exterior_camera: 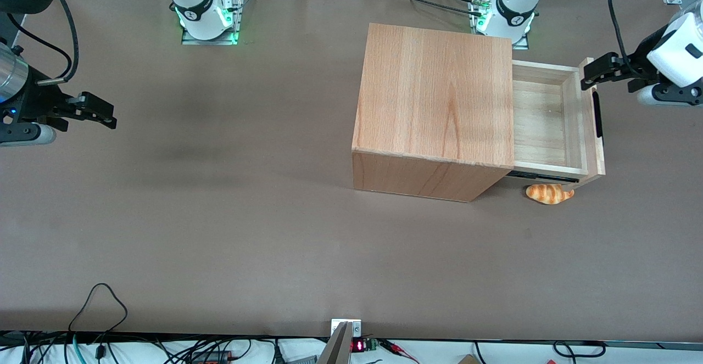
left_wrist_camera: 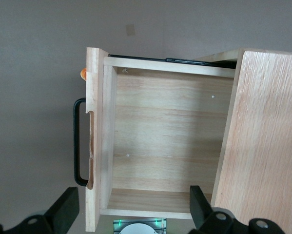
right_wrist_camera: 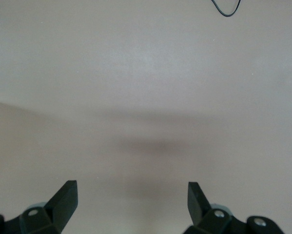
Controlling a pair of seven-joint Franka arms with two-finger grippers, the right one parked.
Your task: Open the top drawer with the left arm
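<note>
The top drawer (exterior_camera: 535, 122) stands pulled out of the wooden cabinet (exterior_camera: 434, 106) toward the working arm's end of the table. Its pale plank floor is bare. The slim black bar handle (exterior_camera: 597, 114) sits on the thick front panel (exterior_camera: 592, 150). My left gripper (exterior_camera: 586, 77) is open and empty, above the end of the front panel that is farther from the front camera. It touches nothing. In the left wrist view the drawer (left_wrist_camera: 170, 141), the handle (left_wrist_camera: 77, 141) and the cabinet (left_wrist_camera: 262, 146) lie below the gripper (left_wrist_camera: 132, 209), whose fingers (left_wrist_camera: 65, 209) are spread wide.
A croissant (exterior_camera: 549, 194) lies on the table beside the drawer's front corner, nearer to the front camera; a bit of it shows in the left wrist view (left_wrist_camera: 82, 74). The working arm's base (exterior_camera: 508, 12) stands farther from the front camera than the cabinet.
</note>
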